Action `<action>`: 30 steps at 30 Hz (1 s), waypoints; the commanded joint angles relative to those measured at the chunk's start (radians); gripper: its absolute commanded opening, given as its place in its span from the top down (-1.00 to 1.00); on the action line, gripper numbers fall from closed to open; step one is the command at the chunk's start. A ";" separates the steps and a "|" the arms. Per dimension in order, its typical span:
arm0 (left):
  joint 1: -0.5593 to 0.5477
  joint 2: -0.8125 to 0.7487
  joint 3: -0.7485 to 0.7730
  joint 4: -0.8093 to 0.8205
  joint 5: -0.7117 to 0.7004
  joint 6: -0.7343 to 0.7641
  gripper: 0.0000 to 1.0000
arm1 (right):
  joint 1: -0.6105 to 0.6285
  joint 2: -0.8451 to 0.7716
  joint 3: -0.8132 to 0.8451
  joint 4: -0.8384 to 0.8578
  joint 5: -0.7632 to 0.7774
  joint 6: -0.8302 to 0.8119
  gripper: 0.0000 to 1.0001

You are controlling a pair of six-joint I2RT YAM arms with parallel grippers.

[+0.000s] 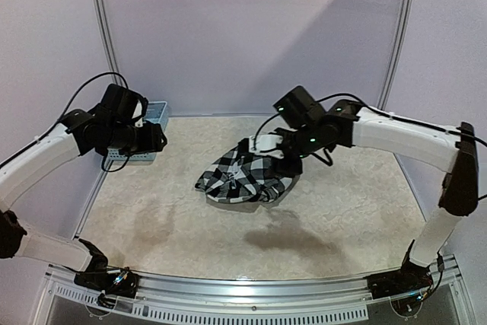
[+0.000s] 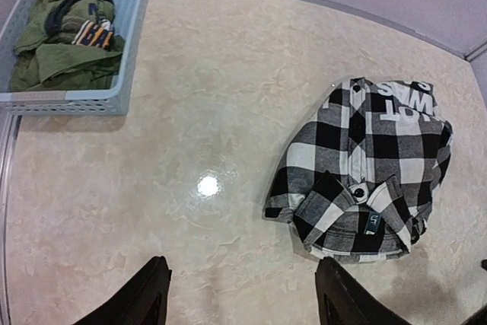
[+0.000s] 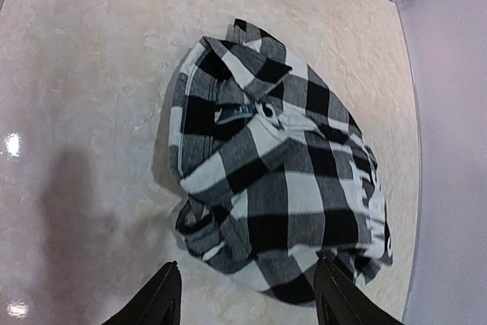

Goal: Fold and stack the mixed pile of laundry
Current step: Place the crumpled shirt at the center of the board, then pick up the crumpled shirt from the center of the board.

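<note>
Hovering well above the black-and-white checked shirt (image 1: 247,179), the right tool (image 3: 243,294) has its two fingers spread wide and grips nothing. The shirt lies near the middle of the tabletop (image 1: 342,218) as a loose, crumpled heap. Its button placket faces up, and one end is bunched and lumpy rather than flat. The left tool (image 2: 242,298) hangs over the left part of the tabletop, also spread and empty. The olive-green sleeveless shirt (image 2: 53,51) sits crumpled inside the light blue basket (image 2: 68,100) at the far left corner, well apart from the checked one.

Judging from this, the first garment's fold looks not yet begun, and the step in hand appears to be spreading it out. To do that well, the right tool should come down on the bunched end and pinch only the top layers. It should then draw them outward and lay them flat, not press into the middle, since that could drag the whole bundle across the smooth surface. The left tool could pin the opposite edge to keep the shirt in place. After that, the olive shirt will need lifting out by a single edge so the basket does not come up with it.
</note>
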 commanded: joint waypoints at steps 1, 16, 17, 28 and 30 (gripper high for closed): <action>0.026 -0.119 -0.044 -0.053 -0.076 -0.038 -0.34 | 0.106 0.209 0.167 0.028 0.183 -0.080 -0.18; 0.063 -0.275 -0.096 -0.121 -0.070 -0.034 -0.35 | 0.230 0.660 0.458 -0.010 0.336 -0.081 -0.38; 0.063 -0.278 -0.103 -0.116 -0.063 -0.036 -0.35 | 0.235 0.672 0.459 -0.005 0.347 -0.084 -0.40; 0.065 -0.315 -0.149 -0.107 -0.060 -0.030 -0.35 | 0.249 0.694 0.529 0.145 0.542 -0.052 0.97; 0.064 -0.317 -0.152 -0.108 -0.069 -0.022 -0.35 | 0.249 0.656 0.566 0.125 0.516 -0.024 1.00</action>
